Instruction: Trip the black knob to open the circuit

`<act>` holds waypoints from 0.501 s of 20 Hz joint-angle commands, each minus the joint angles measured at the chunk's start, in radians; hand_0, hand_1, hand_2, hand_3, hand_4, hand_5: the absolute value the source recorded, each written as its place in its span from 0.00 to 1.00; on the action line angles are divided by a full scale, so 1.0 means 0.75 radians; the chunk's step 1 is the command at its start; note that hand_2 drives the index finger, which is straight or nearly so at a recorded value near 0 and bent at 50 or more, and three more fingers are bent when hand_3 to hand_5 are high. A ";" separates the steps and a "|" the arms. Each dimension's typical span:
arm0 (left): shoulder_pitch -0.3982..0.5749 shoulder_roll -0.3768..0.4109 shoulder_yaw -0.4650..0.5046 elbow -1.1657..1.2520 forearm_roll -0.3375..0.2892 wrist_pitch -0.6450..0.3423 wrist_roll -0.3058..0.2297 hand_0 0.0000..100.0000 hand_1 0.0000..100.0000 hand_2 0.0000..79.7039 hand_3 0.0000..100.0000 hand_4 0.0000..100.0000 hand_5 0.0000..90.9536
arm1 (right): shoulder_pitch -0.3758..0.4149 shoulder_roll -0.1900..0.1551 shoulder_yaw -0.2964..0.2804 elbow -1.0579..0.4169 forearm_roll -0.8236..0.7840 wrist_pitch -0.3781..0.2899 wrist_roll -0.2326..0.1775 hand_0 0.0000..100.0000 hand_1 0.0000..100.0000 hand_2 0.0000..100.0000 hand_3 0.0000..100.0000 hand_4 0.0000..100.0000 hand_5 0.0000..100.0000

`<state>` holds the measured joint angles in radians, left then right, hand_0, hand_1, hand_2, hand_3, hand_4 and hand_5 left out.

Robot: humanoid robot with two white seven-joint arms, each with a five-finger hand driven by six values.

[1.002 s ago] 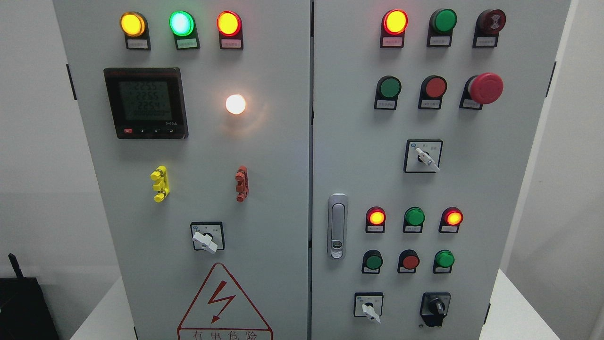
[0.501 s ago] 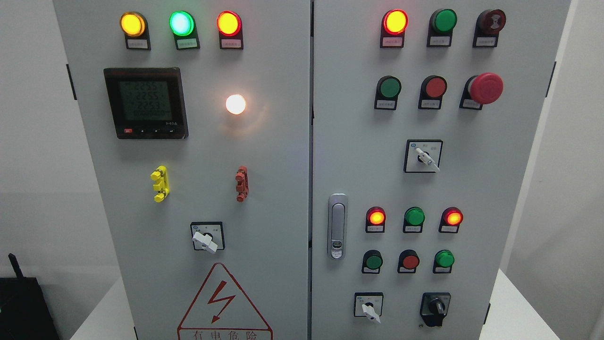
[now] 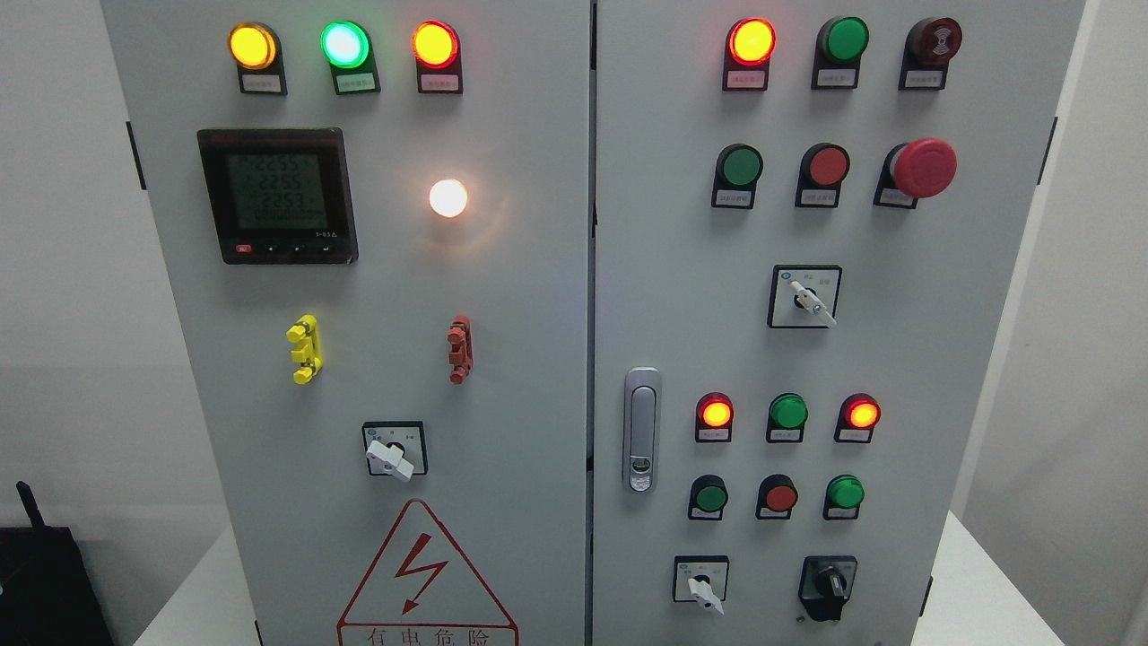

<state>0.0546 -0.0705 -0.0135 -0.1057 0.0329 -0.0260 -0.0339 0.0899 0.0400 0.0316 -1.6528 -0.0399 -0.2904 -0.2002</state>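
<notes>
The knob (image 3: 828, 585) sits at the lower right of the cabinet's right door (image 3: 682, 296), right of a selector switch (image 3: 700, 583). The meter (image 3: 276, 196) is on the left door (image 3: 502, 296), upper left.

Bright, even light; white lamp (image 3: 447, 198) glares.

A white table (image 3: 987, 592) carries the grey electrical cabinet (image 3: 538, 314), which stands upright on it, filling most of the view; bare tabletop shows at the cabinet's lower left and lower right corners
</notes>
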 commanded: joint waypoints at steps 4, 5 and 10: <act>-0.005 -0.002 0.002 0.000 0.003 -0.004 0.000 0.12 0.39 0.00 0.00 0.00 0.00 | -0.020 -0.004 -0.001 -0.054 -0.004 -0.005 0.009 0.09 0.22 0.00 1.00 1.00 1.00; -0.005 -0.002 0.002 0.000 0.003 -0.004 0.000 0.12 0.39 0.00 0.00 0.00 0.00 | -0.020 -0.004 0.003 -0.054 -0.004 -0.005 0.011 0.09 0.22 0.00 1.00 1.00 1.00; -0.003 -0.002 0.002 0.000 0.003 -0.004 0.000 0.12 0.39 0.00 0.00 0.00 0.00 | -0.030 -0.004 0.009 -0.054 -0.002 0.007 0.046 0.10 0.22 0.00 1.00 1.00 1.00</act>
<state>0.0546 -0.0705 -0.0135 -0.1057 0.0329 -0.0260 -0.0339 0.0823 0.0390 0.0345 -1.6644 -0.0399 -0.2850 -0.1775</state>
